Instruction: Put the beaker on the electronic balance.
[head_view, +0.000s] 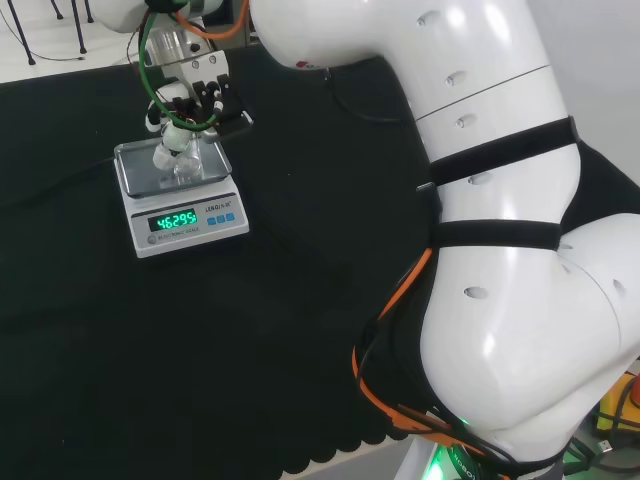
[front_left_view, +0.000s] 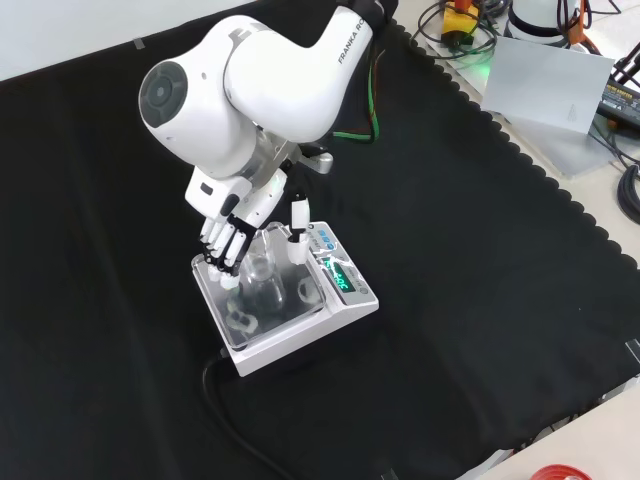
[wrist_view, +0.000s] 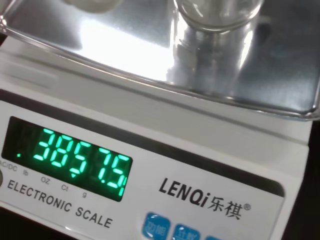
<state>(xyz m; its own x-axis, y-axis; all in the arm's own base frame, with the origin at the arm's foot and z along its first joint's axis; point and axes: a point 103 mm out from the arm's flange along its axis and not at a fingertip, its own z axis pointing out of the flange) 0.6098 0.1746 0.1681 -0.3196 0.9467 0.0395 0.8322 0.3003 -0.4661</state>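
Clear beaker (front_left_view: 262, 272) upright on balance (front_left_view: 340, 312)

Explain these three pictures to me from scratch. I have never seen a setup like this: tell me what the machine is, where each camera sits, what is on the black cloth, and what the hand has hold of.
The machine is a white robot arm ending in a black and white hand with fingers and a thumb.

The head view looks over the arm from behind and above its base; the big white shapes at its right are the arm's own links. The front view looks down on the black cloth from the opposite side. The wrist view is taken from beside the palm, very close.

On the cloth stands a white electronic balance with a shiny steel pan and a lit green display. A clear glass beaker stands on the pan. The hand's fingers and thumb are around it; the beaker is set down but not released.
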